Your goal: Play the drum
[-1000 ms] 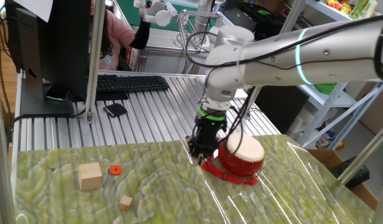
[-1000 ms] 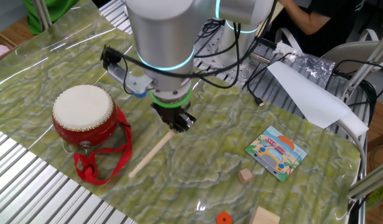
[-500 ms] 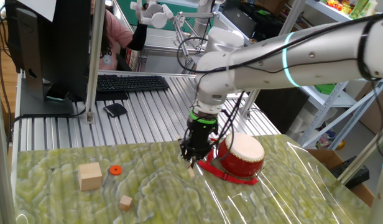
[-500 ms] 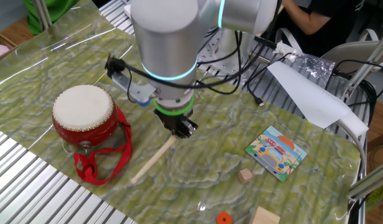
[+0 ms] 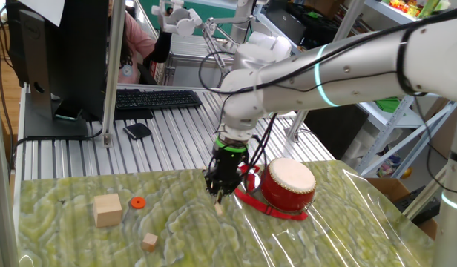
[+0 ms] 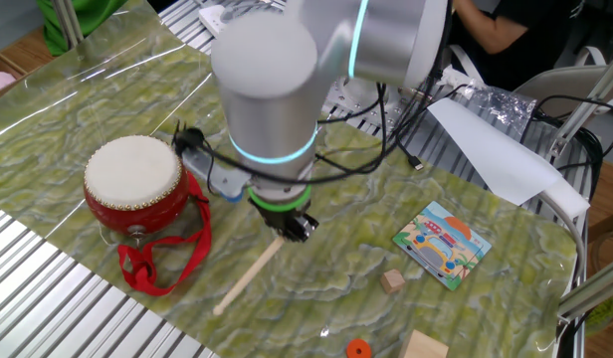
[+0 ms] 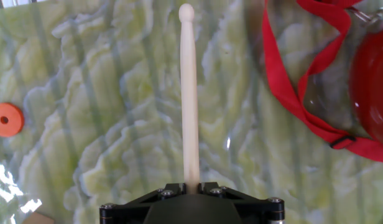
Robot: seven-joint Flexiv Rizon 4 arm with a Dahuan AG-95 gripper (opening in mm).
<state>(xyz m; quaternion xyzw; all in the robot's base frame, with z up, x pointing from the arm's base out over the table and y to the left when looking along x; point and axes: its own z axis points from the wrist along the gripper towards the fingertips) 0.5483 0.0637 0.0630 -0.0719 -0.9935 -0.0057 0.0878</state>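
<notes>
The drum [image 5: 288,185] [image 6: 133,186] is small and round, with a red body, a cream skin top and a red strap loop [image 7: 297,93] trailing on the green mat. My gripper [image 5: 220,189] [image 6: 292,225] [image 7: 191,185] is shut on the end of a thin wooden drumstick [image 7: 189,93] [image 6: 249,273]. The stick reaches out roughly level from the jaws, its rounded tip well above the mat. The gripper stands beside the drum, clear of its skin, with the stick pointing away past the strap.
A tan wooden cube [image 5: 107,210], an orange disc [image 5: 137,202] [image 7: 6,118] and a smaller block [image 5: 149,241] lie on the mat. A picture card [image 6: 442,242] lies near the smaller block [image 6: 391,281]. A keyboard [image 5: 156,99] sits behind on the slatted table.
The gripper has carried the drumstick sideways, farther from the drum. The drum and the small objects have stayed put.
</notes>
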